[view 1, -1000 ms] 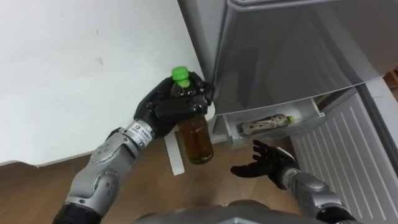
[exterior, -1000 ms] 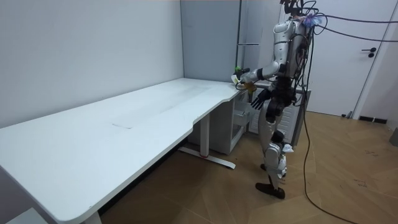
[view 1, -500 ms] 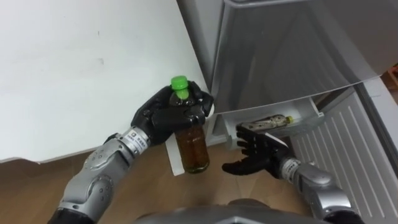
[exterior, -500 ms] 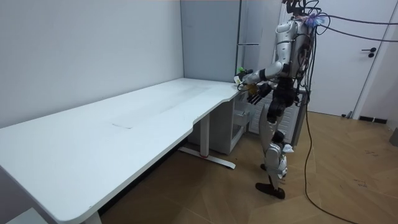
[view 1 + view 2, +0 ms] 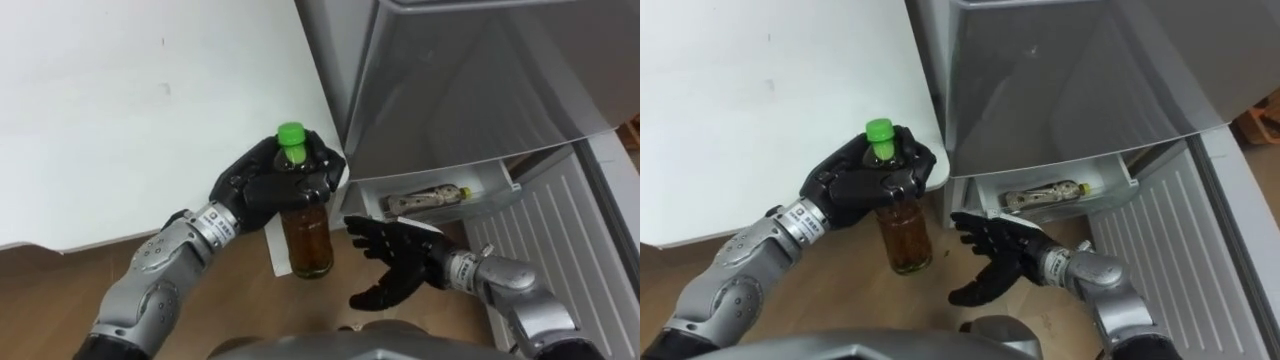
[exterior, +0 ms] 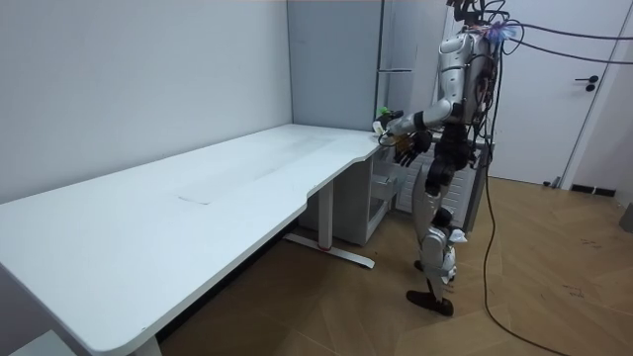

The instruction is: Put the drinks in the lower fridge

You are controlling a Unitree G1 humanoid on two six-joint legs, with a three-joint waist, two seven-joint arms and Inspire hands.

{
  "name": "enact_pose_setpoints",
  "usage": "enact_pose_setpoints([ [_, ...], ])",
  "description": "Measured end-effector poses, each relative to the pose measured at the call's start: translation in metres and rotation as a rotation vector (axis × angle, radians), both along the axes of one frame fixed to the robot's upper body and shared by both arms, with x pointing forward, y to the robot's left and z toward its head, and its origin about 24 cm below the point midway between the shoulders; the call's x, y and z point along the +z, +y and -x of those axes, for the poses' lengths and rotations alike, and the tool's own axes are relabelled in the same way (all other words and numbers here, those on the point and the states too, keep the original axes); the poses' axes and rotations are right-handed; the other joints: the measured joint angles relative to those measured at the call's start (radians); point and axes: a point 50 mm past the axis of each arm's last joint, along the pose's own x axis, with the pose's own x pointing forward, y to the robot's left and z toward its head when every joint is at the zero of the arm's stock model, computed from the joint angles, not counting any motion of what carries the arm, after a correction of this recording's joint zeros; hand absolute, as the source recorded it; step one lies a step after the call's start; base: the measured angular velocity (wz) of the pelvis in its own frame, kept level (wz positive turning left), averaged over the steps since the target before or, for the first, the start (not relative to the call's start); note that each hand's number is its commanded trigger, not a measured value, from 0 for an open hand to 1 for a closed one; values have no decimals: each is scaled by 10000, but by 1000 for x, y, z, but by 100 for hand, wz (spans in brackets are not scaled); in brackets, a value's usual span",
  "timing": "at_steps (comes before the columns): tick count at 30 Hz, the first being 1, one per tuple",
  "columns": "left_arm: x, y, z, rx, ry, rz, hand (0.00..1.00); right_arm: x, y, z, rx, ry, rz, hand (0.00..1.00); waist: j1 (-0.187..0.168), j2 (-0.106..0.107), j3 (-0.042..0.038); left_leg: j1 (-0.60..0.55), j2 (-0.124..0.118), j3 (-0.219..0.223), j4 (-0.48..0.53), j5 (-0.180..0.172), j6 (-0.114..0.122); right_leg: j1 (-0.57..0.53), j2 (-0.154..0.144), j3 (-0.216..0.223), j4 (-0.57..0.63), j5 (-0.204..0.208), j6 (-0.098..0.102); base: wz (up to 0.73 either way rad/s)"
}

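My left hand [image 5: 268,185] is shut on the neck of a bottle of brown tea [image 5: 305,238] with a green cap [image 5: 291,133], held upright in the air off the white desk's corner. My right hand [image 5: 398,262] is open, fingers spread, just right of the bottle's lower half and apart from it. A second bottle [image 5: 427,198] lies on its side in the open lower fridge drawer [image 5: 500,183]. In the room view I stand at the desk's far end beside the grey fridge [image 6: 401,59], both hands [image 6: 404,143] raised before me with the bottle.
The white desk [image 5: 120,110] fills the left side. The fridge's grey upper door [image 5: 470,70] hangs above the drawer. A ribbed white panel [image 5: 545,250] stands at the right. Wooden floor [image 5: 50,300] lies below.
My right hand has risen and moved left, from below the drawer to beside the bottle. The left hand keeps the bottle almost still.
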Motion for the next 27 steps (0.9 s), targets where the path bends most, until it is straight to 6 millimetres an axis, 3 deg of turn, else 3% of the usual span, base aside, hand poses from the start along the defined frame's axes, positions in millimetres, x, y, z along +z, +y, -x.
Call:
enact_pose_setpoints([
  [7,1,-5,0,-214,-84,34,100,-1,4,3,384,347,-180,0,19,-24,-14,-152,-12,-10,70,-21,31,-170,-31,-41,154,-13,22,2],
  [16,-1,-21,2,-910,-86,124,100,-3,8,4,508,350,-138,0,19,-5,28,-124,-10,18,4,-23,33,-159,-31,-50,141,-16,28,0],
  [27,-15,-37,7,-2125,196,155,100,1,23,3,-134,534,-1783,0,133,-1,61,-112,-8,29,-17,-23,33,-179,-29,-45,146,-16,28,0],
])
